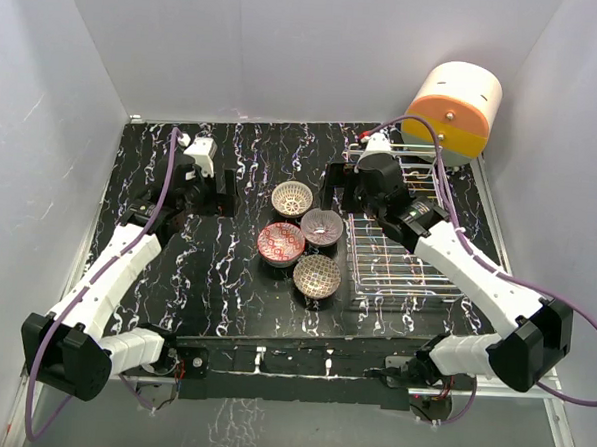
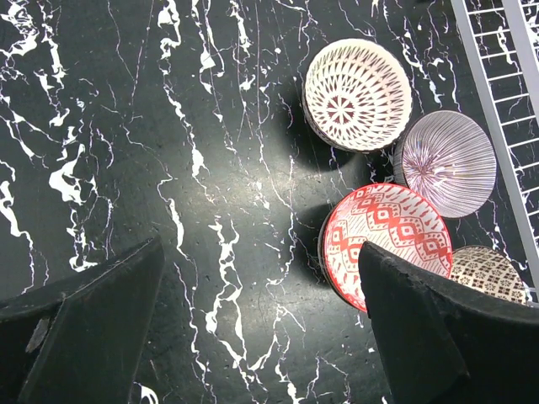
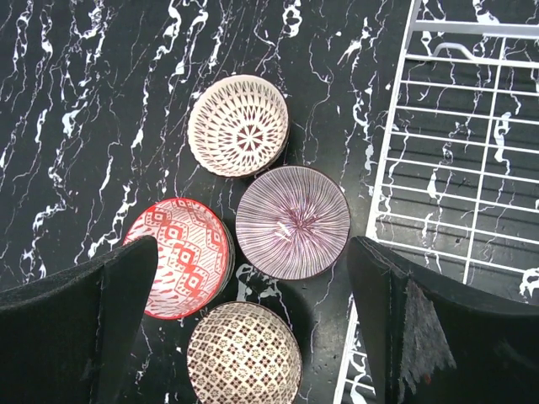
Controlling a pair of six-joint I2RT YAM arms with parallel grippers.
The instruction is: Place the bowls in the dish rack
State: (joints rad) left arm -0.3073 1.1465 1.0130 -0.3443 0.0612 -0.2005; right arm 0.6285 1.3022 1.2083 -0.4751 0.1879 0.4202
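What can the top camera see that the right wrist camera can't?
Only the top camera shows the left arm, the right arm and the orange-and-cream cylinder. Only the right wrist camera shows the thin lines inside the purple striped bowl clearly. Both show that bowl, the white lattice bowl, the red bowl, the brown-gold bowl and the dish rack.

I work over a black tabletop [image 1: 225, 290] veined with white like marble. It is closed in by a pale back wall [image 1: 307, 54], a left wall [image 1: 37, 150] and a right wall [image 1: 573, 138], all plain. Soft light falls from above, I think, leaving a dull sheen on the dark surface.
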